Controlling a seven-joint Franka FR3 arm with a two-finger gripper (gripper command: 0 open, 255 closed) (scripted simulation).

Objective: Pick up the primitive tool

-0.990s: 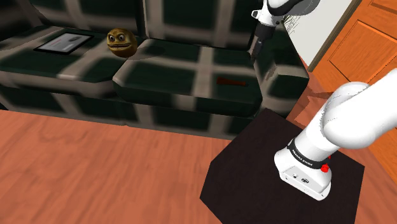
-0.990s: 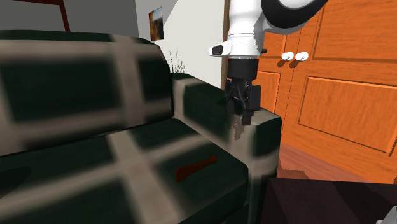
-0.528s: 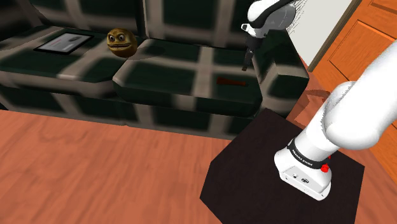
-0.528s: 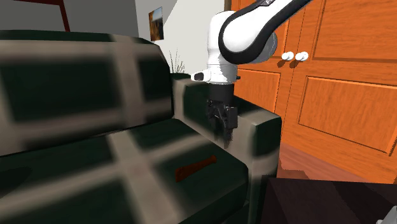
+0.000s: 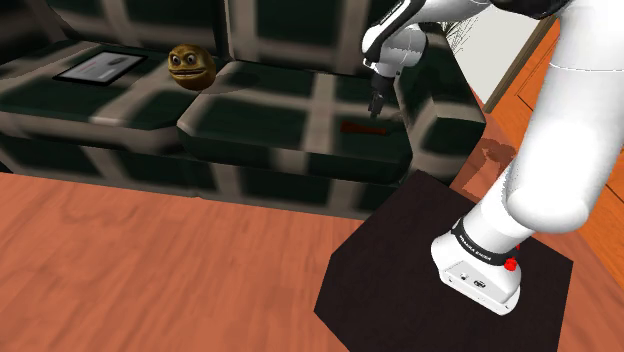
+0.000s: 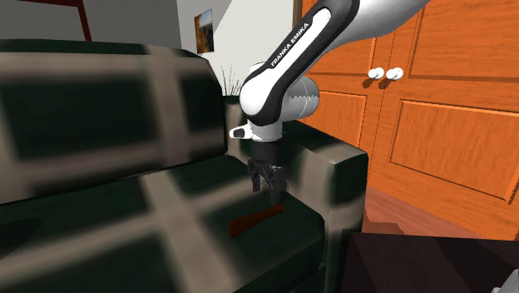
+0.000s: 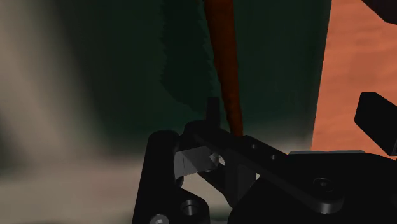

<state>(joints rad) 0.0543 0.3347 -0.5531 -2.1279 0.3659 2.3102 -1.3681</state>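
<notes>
The gripper, fingers spread open, is hovering over the thin reddish tool on the sofa; descending off-centre risks pinching cushion instead.

In the wrist view the thin reddish-brown stick-like tool is running out past the picture's edge at its far end, and its near end is hiding behind my black gripper. In the shoulder view my white arm is being cut off at the top and right edges, and the dark green checked sofa at that view's left. The flat grey slab on its far left cushion is showing too small to identify. In the second exterior view the sofa is looking blurred.
</notes>
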